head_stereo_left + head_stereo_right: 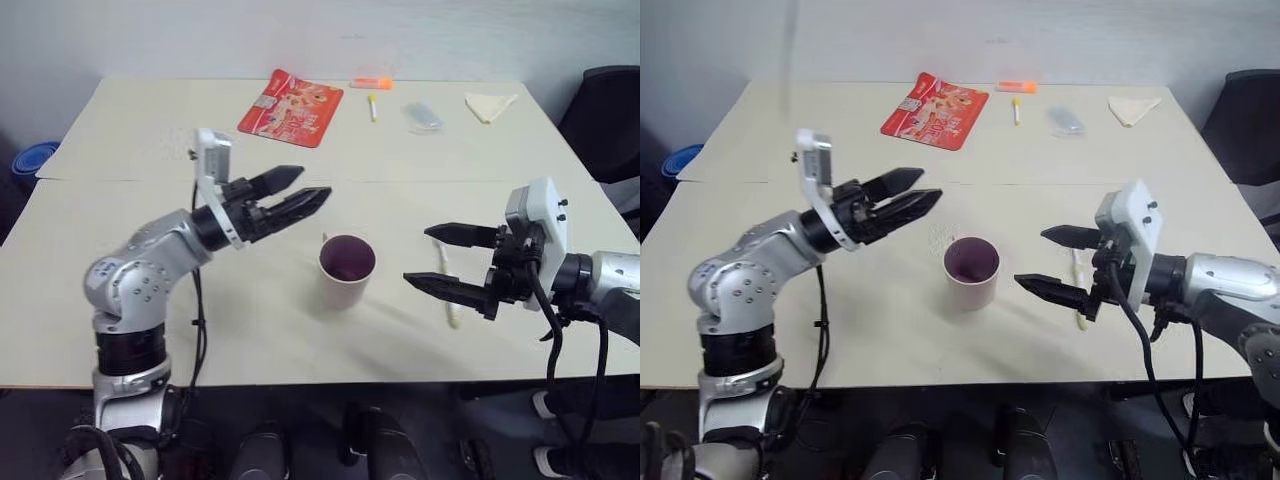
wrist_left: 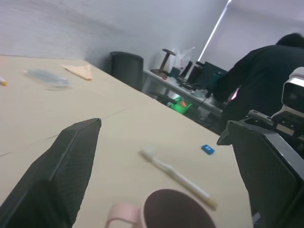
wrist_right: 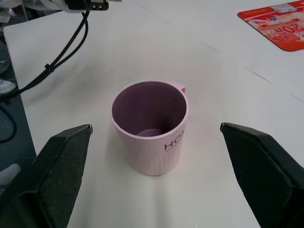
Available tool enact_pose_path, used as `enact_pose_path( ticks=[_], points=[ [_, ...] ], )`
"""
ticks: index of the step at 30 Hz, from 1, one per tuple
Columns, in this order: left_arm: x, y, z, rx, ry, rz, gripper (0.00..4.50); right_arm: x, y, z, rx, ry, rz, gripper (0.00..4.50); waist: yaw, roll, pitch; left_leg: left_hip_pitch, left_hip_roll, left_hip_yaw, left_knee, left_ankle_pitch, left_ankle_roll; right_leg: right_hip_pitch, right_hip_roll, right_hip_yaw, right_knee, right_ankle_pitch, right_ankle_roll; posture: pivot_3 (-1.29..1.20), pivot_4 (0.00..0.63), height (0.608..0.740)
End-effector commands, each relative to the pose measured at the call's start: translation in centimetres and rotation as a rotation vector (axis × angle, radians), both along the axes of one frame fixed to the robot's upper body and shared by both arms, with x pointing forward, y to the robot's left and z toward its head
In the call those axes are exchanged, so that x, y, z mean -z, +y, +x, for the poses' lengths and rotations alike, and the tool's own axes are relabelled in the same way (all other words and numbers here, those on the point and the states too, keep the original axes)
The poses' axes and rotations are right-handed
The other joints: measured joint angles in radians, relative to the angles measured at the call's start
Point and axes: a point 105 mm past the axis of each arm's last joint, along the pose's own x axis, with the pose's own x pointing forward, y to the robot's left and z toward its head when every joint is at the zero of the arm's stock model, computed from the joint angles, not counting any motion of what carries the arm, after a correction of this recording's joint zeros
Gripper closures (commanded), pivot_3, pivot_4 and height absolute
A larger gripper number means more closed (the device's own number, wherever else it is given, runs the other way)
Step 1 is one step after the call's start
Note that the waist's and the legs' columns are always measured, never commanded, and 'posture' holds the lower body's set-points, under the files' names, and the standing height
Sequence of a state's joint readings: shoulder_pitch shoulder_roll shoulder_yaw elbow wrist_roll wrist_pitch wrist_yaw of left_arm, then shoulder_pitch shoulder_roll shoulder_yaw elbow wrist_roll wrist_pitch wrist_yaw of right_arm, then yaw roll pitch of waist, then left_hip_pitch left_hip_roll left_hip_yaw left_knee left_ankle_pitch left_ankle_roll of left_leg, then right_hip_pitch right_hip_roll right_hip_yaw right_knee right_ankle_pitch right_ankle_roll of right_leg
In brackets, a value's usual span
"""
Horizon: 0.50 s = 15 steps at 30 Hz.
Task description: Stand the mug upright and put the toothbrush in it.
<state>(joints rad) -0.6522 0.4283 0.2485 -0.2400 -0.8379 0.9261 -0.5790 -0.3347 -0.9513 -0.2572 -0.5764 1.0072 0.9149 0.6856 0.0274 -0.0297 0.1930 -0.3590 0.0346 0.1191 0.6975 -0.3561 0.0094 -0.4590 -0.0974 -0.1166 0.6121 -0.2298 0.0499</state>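
The left gripper [image 1: 283,194] hangs above the table [image 1: 78,311], up and to the left of the mug, with its two black fingers parted and nothing between them; it touches nothing, and I judge it free because the mug no longer needs a hold.

The mug [image 1: 346,271] stands upright near the middle of the table, mouth up, dark purple inside showing and empty; its handle, seen from the right wrist, points away from the right gripper; so the first half of the task looks done.

Just to the right of the mug lies the toothbrush [image 1: 447,290], flat on the table, apart from the mug, lengthwise away from the robot; from the left wrist its bristled head seems to lie at the far end, though the view there is soft; it has not yet gone into the mug.

The right gripper [image 1: 448,258] hovers over that toothbrush, jaws spread wide and empty, both fingers crossing over it as the head views show, aimed across toward the mug; that placing suits a pick-up of the toothbrush, and I judge that to be the step in hand.

At the far edge lie a red packet [image 1: 291,107], an orange marker [image 1: 371,83], a short yellow stick [image 1: 372,106] and a folded cloth [image 1: 490,104], well apart from the work.
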Motion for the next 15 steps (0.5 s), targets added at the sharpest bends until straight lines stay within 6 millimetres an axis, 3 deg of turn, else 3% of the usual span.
enact_pose_path(
  ticks=[1, 5, 8, 10, 15],
  points=[
    [-2.0, 0.0, -2.1, 0.070, -0.094, 0.047, 0.05, 0.2, -0.6, 1.2, 0.059, -0.031, -0.042, 0.00, -0.002, 0.000, 0.000, 0.000, 0.000, 0.000, 0.000, 0.000, 0.000, 0.000, 0.000, 0.000, 0.000, 0.000, 0.000, 0.00, 0.150, 0.740],
    [-2.4, 1.8, -5.2, 0.181, -0.146, 0.220, 0.05, 1.3, -4.2, 6.8, 0.464, -0.004, -0.053, 0.00, -0.016, 0.000, 0.000, -0.001, 0.001, 0.001, 0.000, 0.000, -0.001, -0.001, 0.001, 0.001, 0.003, 0.000, 0.000, 0.00, 0.150, 0.740],
    [-2.1, 2.7, -6.7, 0.256, -0.158, 0.366, 0.05, 2.7, -7.9, 9.5, 0.733, 0.066, -0.071, 0.00, -0.024, 0.001, 0.000, 0.000, 0.001, 0.003, 0.000, 0.000, -0.002, -0.002, 0.001, 0.001, 0.005, 0.000, -0.001, 0.00, 0.150, 0.740],
    [-1.8, 3.0, -7.1, 0.287, -0.170, 0.447, 0.05, 3.8, -9.6, 10.2, 0.843, 0.129, -0.064, 0.00, -0.018, 0.001, 0.000, -0.001, 0.001, 0.001, -0.001, 0.000, -0.002, -0.003, 0.001, 0.000, 0.005, -0.001, -0.002, 0.00, 0.150, 0.740],
    [-1.8, 3.2, -7.4, 0.326, -0.207, 0.541, 0.05, 5.7, -11.0, 10.2, 0.961, 0.240, -0.059, 0.00, -0.015, 0.002, 0.001, -0.002, 0.001, 0.001, -0.001, 0.000, -0.002, -0.003, 0.001, 0.000, 0.004, -0.001, -0.002, 0.00, 0.150, 0.740]
  ],
)
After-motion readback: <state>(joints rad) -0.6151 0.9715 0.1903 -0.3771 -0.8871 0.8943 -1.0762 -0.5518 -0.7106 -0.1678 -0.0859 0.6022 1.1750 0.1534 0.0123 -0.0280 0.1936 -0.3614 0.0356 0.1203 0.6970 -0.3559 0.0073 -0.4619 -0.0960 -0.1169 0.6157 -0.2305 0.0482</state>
